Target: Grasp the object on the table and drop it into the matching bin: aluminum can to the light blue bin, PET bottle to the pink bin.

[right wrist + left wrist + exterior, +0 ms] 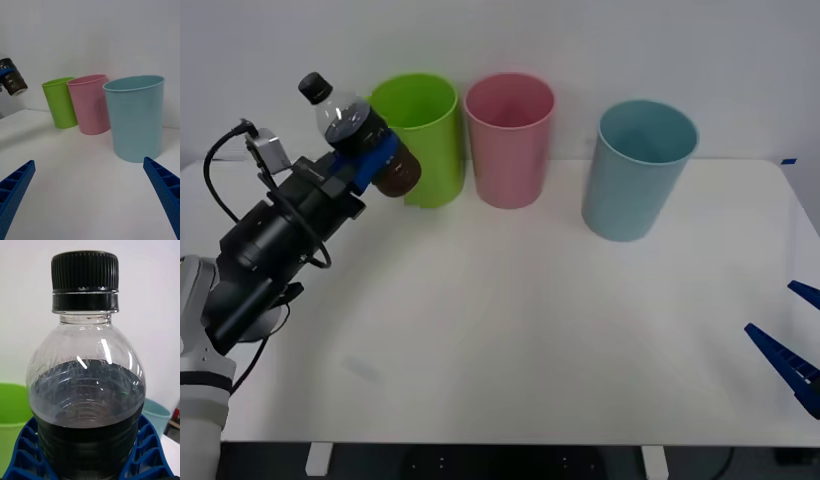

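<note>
1. We see a large flat white rectangular table point(510, 330) with three tall tapered plastic bins standing toward its far edge.
2. The plain pink bin point(509, 140) is our landmark: a lime green bin point(420, 135) stands just beside it on its left, and a light blue bin point(638, 170) stands apart on its right.
3. Left of the pink bin, the left gripper point(370, 155) holds a small clear plastic bottle point(360, 140) with black cap and dark contents, raised off the table and tilted, in front of the green bin.
4. Far right of the pink bin, at the table's near corner, the right gripper point(792, 340) rests with its blue fingers spread apart.

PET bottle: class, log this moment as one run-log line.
left tool: shut on PET bottle, lifted beside lime green bin | pink bin: not reached | right tool: open, idle over table
</note>
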